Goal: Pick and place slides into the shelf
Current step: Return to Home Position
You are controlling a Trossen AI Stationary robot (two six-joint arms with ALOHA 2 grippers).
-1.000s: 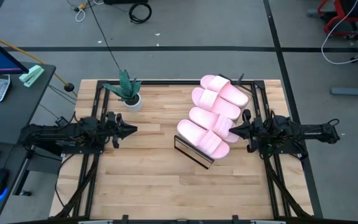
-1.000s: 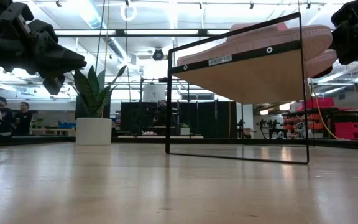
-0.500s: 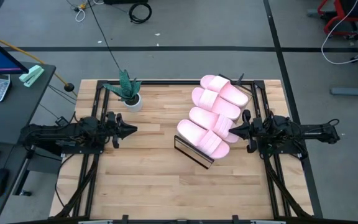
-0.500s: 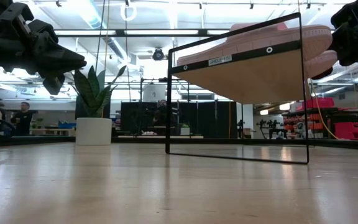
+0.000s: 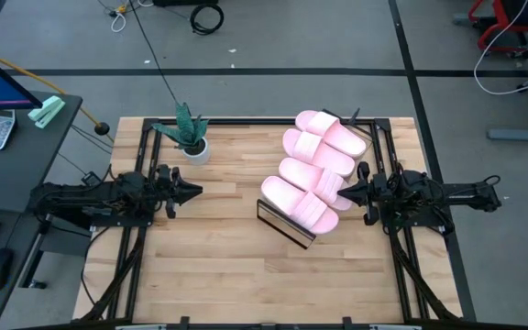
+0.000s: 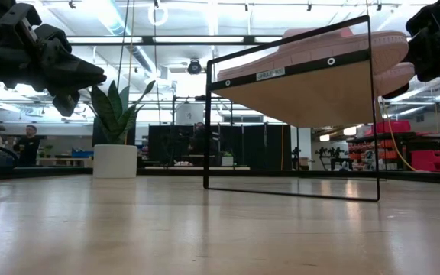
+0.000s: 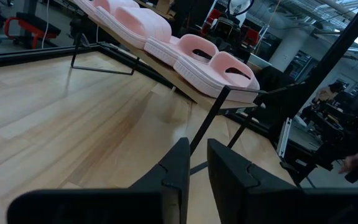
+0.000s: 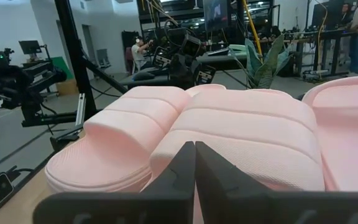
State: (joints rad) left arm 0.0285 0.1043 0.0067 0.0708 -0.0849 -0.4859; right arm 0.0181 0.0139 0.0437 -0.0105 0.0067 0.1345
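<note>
Four slides [image 5: 314, 170] lie side by side on the shelf [image 6: 304, 95], filling it end to end. All are pale pink and chunky, w/ a wide ridged strap and a thick rounded sole.

In the high view the board is nearly all hidden under them; the black frame shows at both ends. The low view adds the board's light-wood underside, tilted on the thin black frame. The near slide shows side-on over it there, its strap partly in view. The left wrist view cuts the row off at the pic's edge. In the right wrist view the slides fill about the lower half of the pic and only a strip of the shelf is visible.

Right gripper [image 5: 345, 192] is just beside the shelf, fingers pressed together, holding nothing; can't tell if it touches a slide. Left gripper [image 5: 193, 191] is well apart from the shelf across bare table [image 5: 218, 266], fingers almost together w/ only a slit, nothing held.
</note>
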